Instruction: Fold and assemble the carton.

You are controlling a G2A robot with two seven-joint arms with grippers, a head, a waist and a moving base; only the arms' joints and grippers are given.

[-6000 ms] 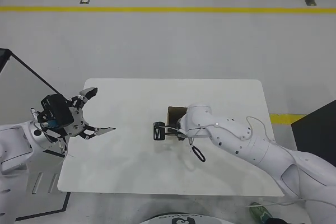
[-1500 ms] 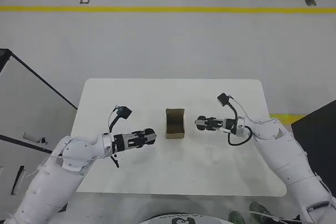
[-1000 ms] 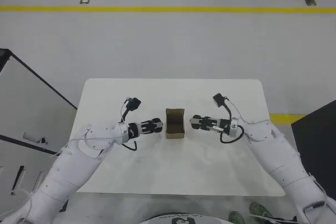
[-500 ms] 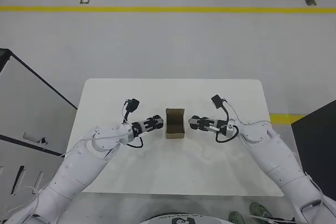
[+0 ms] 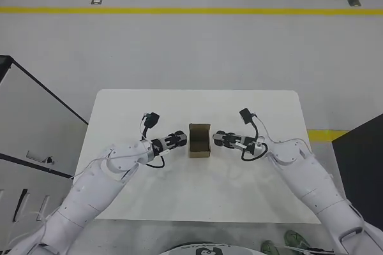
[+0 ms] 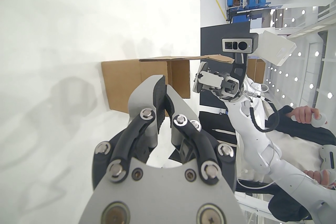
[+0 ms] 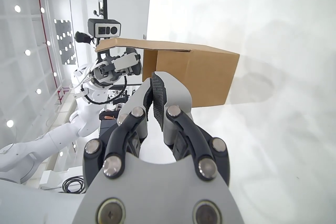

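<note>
Left tool [image 5: 177, 139]: fingers resting together, sitting just beside the carton's left wall.
Carton [image 5: 200, 140]: brown, open-topped, one flap standing up, sitting mid-surface [image 5: 255, 191].
Right tool [image 5: 217, 138]: fingers together, sitting beside the right wall.
Change: both tools closing inward.

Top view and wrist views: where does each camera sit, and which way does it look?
Top view: on the robot above its arms, looking down at the table; left gripper and right gripper show, flanking the carton.
Left wrist view: on the left wrist, looking past the shut left gripper at the carton; right arm beyond.
Right wrist view: on the right wrist, facing the opposite way past the shut right gripper; left arm beyond.
Shared: both wrist views see the carton, from opposite sides.
</note>
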